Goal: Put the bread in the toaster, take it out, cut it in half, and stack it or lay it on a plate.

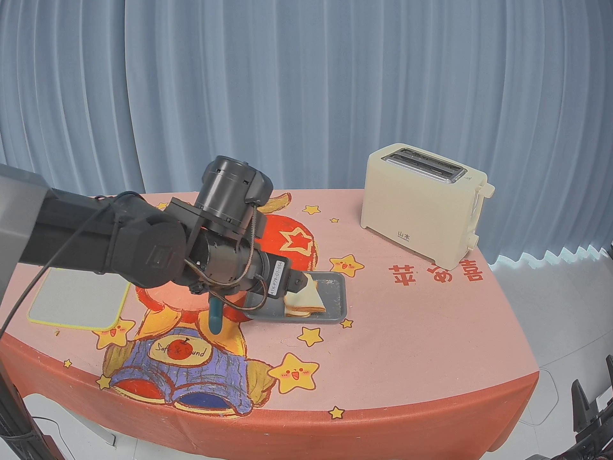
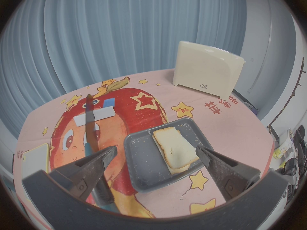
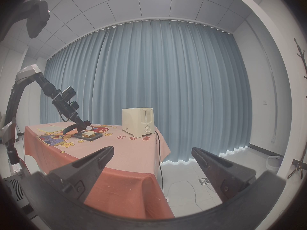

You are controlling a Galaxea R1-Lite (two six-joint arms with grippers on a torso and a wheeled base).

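Note:
Two pale bread pieces (image 2: 175, 147) lie stacked on a grey tray (image 2: 140, 163) near the table's middle; the head view shows the bread (image 1: 308, 298) on the tray (image 1: 336, 283) too. My left gripper (image 2: 155, 155) hovers open just above the tray, with its fingers (image 2: 105, 157) on either side of the bread and nothing held. From the head view, the left gripper (image 1: 295, 284) sits at the tray's left end. The cream toaster (image 1: 421, 202) stands at the back right, its slots empty. My right gripper (image 3: 152, 155) is open, off the table beyond the toaster's side.
A knife (image 2: 89, 125) with a blue handle (image 1: 216, 319) lies left of the tray. A pale cutting board (image 1: 76, 298) rests near the table's left edge. The toaster's cord (image 3: 159, 157) hangs down the table's right side.

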